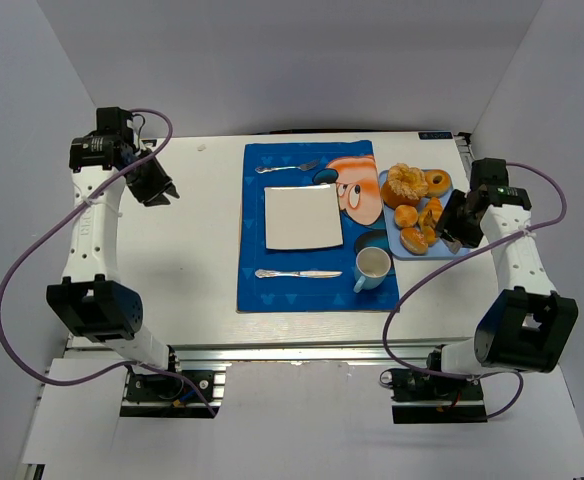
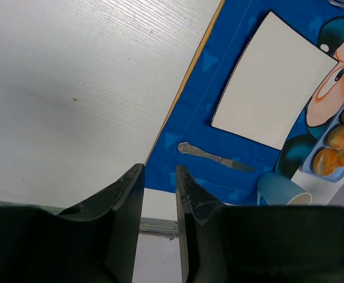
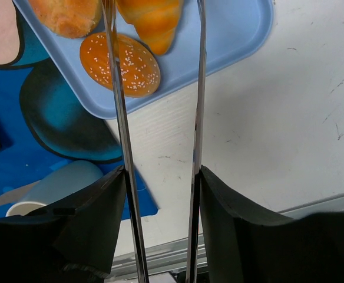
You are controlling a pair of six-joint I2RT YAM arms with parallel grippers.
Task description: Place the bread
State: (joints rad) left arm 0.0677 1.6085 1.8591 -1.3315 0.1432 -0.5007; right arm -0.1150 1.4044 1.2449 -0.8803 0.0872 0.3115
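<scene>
The bread, a golden-orange ridged croissant [image 3: 151, 20], lies on the light blue tray [image 3: 237, 35] at the right; it also shows in the top view [image 1: 430, 214]. My right gripper [image 3: 162, 171] is half open and closing on metal tongs [image 3: 116, 94]. The two tong blades reach over the tray and stand on either side of the croissant; whether they touch it is cut off at the frame's top. In the top view the right gripper [image 1: 456, 226] is at the tray's right edge. My left gripper [image 1: 161, 189] is far left, slightly open and empty [image 2: 160, 172].
A white square plate [image 1: 302, 217] sits on the blue placemat [image 1: 257, 280], with a fork [image 1: 287, 168] behind it, a knife [image 1: 297, 273] in front and a blue cup [image 1: 372, 265] at front right. The tray also holds a sesame bun [image 3: 120, 63] and a ruffled pastry [image 1: 405, 183].
</scene>
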